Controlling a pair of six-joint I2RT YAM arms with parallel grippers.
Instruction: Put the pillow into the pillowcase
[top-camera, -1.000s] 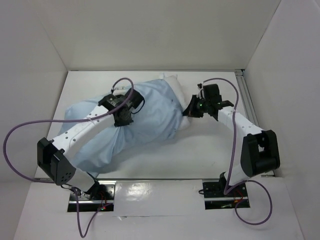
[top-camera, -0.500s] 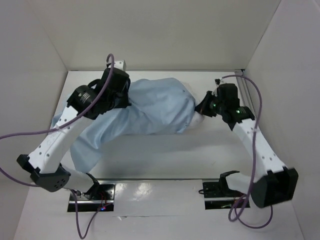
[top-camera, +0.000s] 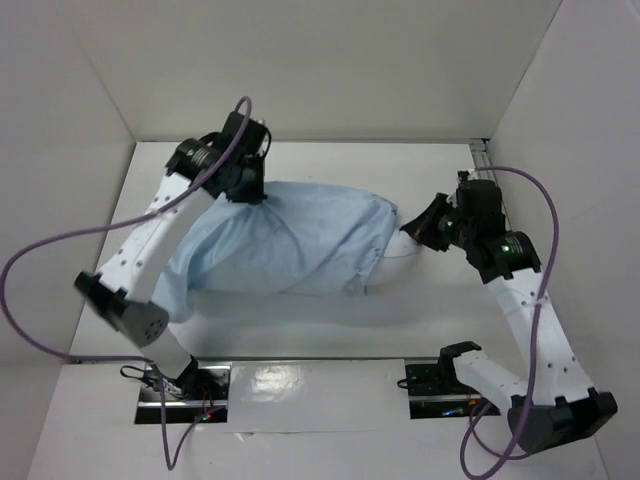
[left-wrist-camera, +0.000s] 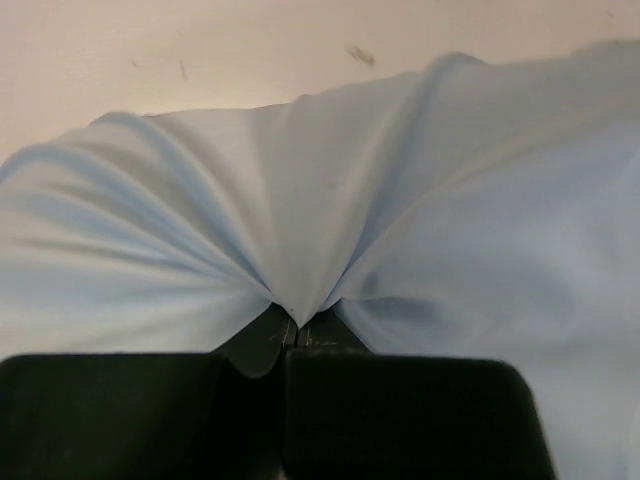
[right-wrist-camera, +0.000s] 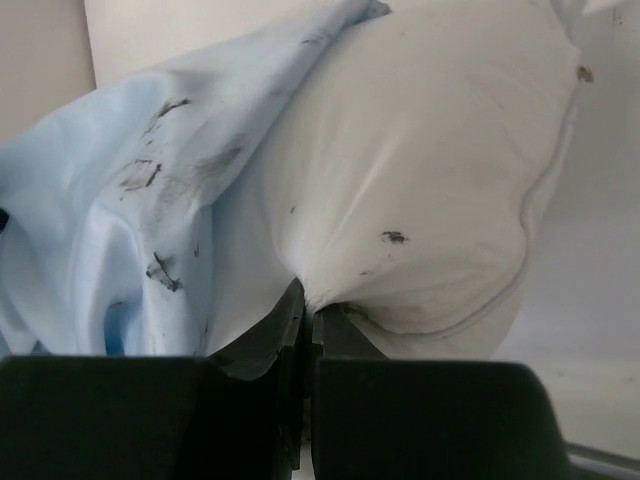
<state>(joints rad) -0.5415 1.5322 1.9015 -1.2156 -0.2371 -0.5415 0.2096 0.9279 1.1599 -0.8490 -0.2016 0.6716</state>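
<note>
The light blue pillowcase (top-camera: 285, 240) hangs stretched above the table, covering most of the pillow. Only the pillow's white end (top-camera: 392, 248) sticks out at the right. My left gripper (top-camera: 243, 190) is shut on a pinch of pillowcase cloth (left-wrist-camera: 300, 250) at the far left top, lifting it into a peak. My right gripper (top-camera: 418, 228) is shut on the pillow's bare white end (right-wrist-camera: 420, 200), beside the pillowcase's open edge (right-wrist-camera: 150, 200). The pillow shows dark specks in the right wrist view.
White walls close in the table on the left, back and right. A metal rail (top-camera: 490, 190) runs along the right edge. The arm bases and cables (top-camera: 440, 380) sit at the near edge.
My left gripper has lifted and pulled the pillowcase toward the back. My right gripper has moved right with the pillow end. The pillowcase now hangs higher above the table.
</note>
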